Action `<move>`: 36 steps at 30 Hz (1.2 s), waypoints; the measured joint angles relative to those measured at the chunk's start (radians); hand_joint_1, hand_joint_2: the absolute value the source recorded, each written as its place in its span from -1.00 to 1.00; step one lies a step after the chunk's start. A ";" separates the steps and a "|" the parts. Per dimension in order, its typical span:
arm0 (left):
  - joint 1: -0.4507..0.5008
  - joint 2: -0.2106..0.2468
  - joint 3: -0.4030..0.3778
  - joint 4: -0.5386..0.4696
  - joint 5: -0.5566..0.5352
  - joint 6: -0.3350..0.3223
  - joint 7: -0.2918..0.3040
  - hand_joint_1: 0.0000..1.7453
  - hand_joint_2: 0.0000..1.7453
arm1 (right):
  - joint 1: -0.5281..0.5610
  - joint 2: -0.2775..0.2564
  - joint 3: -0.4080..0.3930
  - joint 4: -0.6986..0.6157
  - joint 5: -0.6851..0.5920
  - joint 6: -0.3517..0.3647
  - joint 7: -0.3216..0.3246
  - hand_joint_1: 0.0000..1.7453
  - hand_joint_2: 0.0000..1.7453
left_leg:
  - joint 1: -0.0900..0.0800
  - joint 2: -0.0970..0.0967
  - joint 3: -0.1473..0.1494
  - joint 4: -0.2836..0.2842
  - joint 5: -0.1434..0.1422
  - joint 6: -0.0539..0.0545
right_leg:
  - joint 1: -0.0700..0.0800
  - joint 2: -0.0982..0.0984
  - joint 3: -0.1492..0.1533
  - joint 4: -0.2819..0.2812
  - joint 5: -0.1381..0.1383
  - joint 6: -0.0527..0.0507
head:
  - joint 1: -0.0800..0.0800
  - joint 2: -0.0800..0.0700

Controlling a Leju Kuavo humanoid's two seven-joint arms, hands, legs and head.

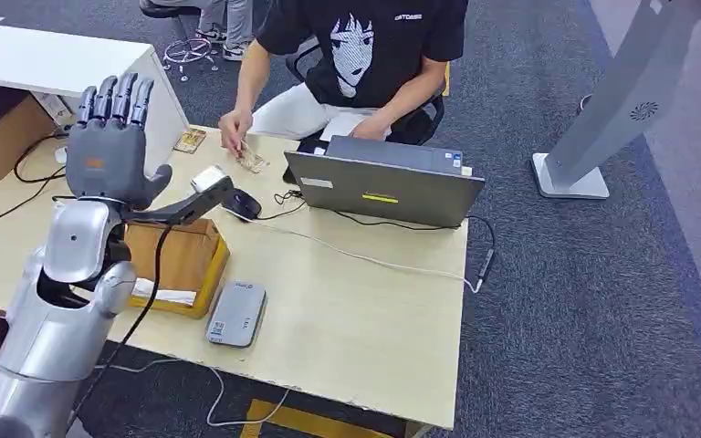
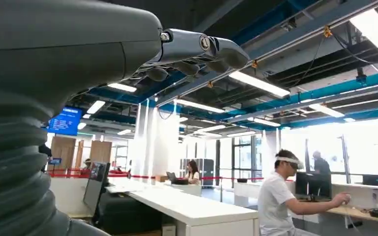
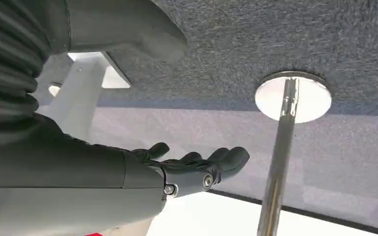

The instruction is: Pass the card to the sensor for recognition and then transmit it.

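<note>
My left hand (image 1: 109, 137) is raised upright above the table's left part, palm away from me, fingers straight and apart, holding nothing. Its fingers (image 2: 197, 49) point toward the ceiling in the left wrist view. A person in a black T-shirt (image 1: 365, 46) sits across the table, and their hand (image 1: 235, 128) holds a card (image 1: 252, 161) down on the tabletop. A second card (image 1: 189, 140) lies nearby. My left wrist camera (image 1: 208, 178) sits on a black arm just right of my left hand. My right hand (image 3: 197, 167) hangs over grey carpet, fingers loosely extended and empty.
A brown cardboard box (image 1: 178, 255) stands under my left wrist camera, with a grey flat device (image 1: 237, 313) beside it. A laptop (image 1: 383, 187), mouse (image 1: 245, 203) and cables lie on the wooden table (image 1: 374, 319). A white kiosk stand (image 1: 602, 119) rises at the right; a chrome pole (image 3: 278, 162) is near my right hand.
</note>
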 joint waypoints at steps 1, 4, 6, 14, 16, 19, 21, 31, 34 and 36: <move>0.002 0.000 0.000 -0.005 0.006 0.000 -0.010 -1.00 1.00 | -0.002 0.000 -0.003 0.003 0.010 0.000 -0.006 -1.00 1.00 | 0.000 0.000 0.000 0.000 0.000 0.000 | 0.000 0.000 0.000 0.000 0.000 0.000 | 0.000 0.000; 0.017 0.005 0.000 -0.035 0.022 0.006 -0.034 -1.00 1.00 | -0.006 0.000 -0.018 0.012 0.024 0.000 -0.019 -1.00 1.00 | 0.000 0.000 0.000 0.000 0.000 0.000 | 0.000 0.000 0.000 0.000 0.000 0.000 | 0.000 0.000; 0.027 0.007 0.000 -0.050 0.028 0.006 -0.037 -1.00 1.00 | -0.007 0.000 -0.022 0.016 0.025 0.000 -0.021 -1.00 1.00 | 0.000 0.000 0.000 0.000 0.000 0.000 | 0.000 0.000 0.000 0.000 0.000 0.000 | 0.000 0.000; 0.057 0.024 0.000 -0.100 0.060 0.010 -0.073 -1.00 1.00 | -0.010 0.000 -0.029 0.027 0.025 0.000 -0.024 -1.00 1.00 | 0.000 0.000 0.000 0.000 0.000 0.000 | 0.000 0.000 0.000 0.001 0.000 0.000 | 0.000 0.000; 0.090 0.047 0.000 -0.142 0.090 0.021 -0.106 -1.00 1.00 | -0.010 0.000 -0.031 0.029 0.018 0.000 -0.024 -1.00 1.00 | 0.000 0.001 0.000 0.000 0.000 0.000 | 0.000 0.001 0.000 0.001 0.000 0.000 | 0.000 0.000; 0.178 0.089 0.002 -0.229 0.137 0.049 -0.138 -1.00 1.00 | -0.009 0.000 -0.031 0.033 -0.005 0.000 -0.017 -1.00 1.00 | 0.000 0.001 -0.001 0.000 0.000 0.000 | 0.000 0.001 0.000 0.000 -0.001 0.000 | 0.000 0.000; 0.238 0.110 0.012 -0.285 0.168 0.074 -0.153 -1.00 1.00 | -0.008 0.000 -0.031 0.034 -0.028 0.000 -0.008 -1.00 1.00 | 0.000 0.001 -0.001 0.000 -0.001 0.000 | 0.000 0.001 0.000 0.000 -0.001 0.000 | 0.000 0.000; 0.511 0.124 0.153 -0.498 0.311 0.156 -0.227 -1.00 1.00 | 0.034 0.001 0.061 -0.013 -0.172 0.000 0.092 -1.00 1.00 | 0.000 0.001 -0.001 -0.001 -0.001 0.000 | 0.000 0.001 -0.002 0.000 -0.002 0.000 | 0.000 0.000; 0.569 0.118 0.193 -0.539 0.340 0.178 -0.241 -1.00 1.00 | 0.043 0.001 0.087 -0.029 -0.199 0.000 0.106 -1.00 1.00 | 0.000 0.001 -0.001 -0.001 -0.001 0.000 | 0.000 0.000 -0.002 0.000 -0.002 0.000 | 0.000 0.000; 0.604 0.114 0.214 -0.560 0.348 0.185 -0.248 -1.00 1.00 | 0.050 0.001 0.102 -0.037 -0.212 0.000 0.113 -1.00 1.00 | 0.000 0.001 -0.001 -0.001 -0.001 0.000 | 0.000 0.000 -0.002 0.000 -0.002 0.000 | 0.000 0.000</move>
